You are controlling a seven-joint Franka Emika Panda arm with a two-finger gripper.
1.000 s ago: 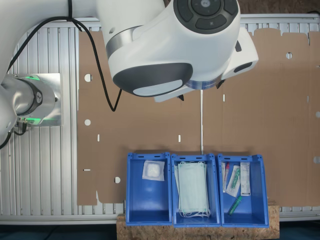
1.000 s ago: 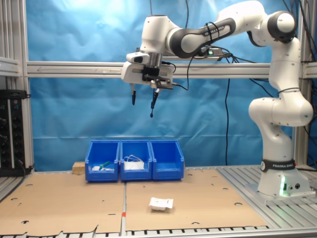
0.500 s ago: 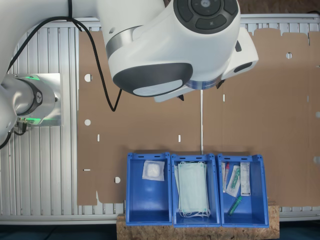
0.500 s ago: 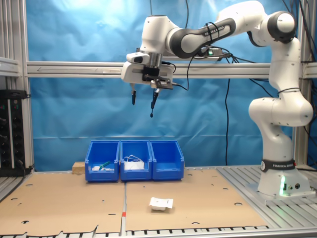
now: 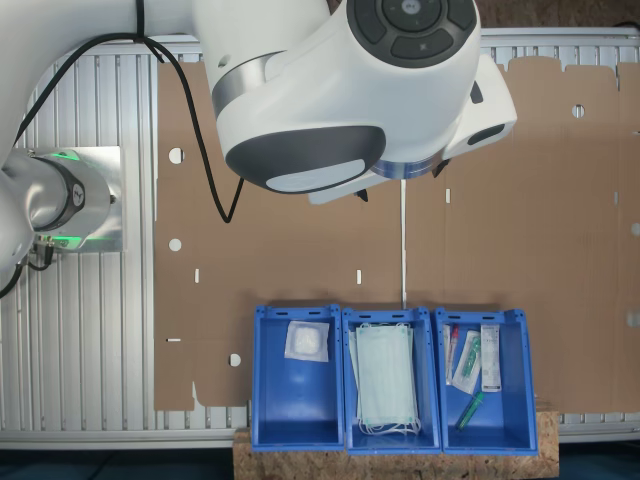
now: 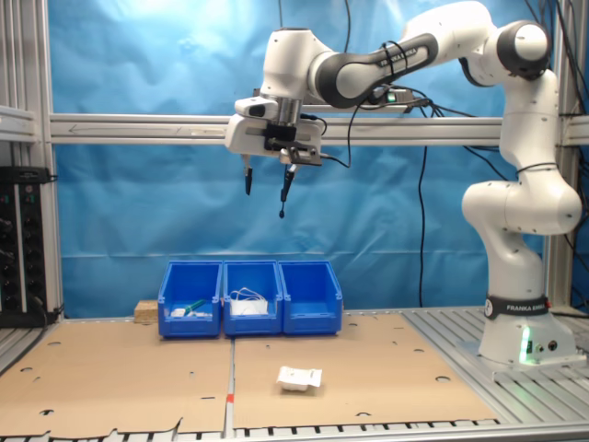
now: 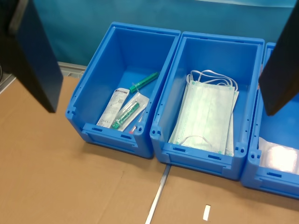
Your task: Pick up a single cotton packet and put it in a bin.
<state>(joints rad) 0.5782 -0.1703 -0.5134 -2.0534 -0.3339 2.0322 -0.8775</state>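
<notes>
Approach not begun: gripper [image 6: 264,191] high at upper centre, fingers spread, empty; next, descent to cotton packet [image 6: 300,378] lower centre, before bin [image 6: 311,299].

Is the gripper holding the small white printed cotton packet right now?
No: in the second exterior view the gripper hangs open and empty high above, while the cotton packet lies on the brown cardboard sheet.

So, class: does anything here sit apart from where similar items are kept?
Yes. One white cotton packet lies loose on the cardboard sheet, in front of the three blue bins, while the other supplies sit inside them.
</notes>
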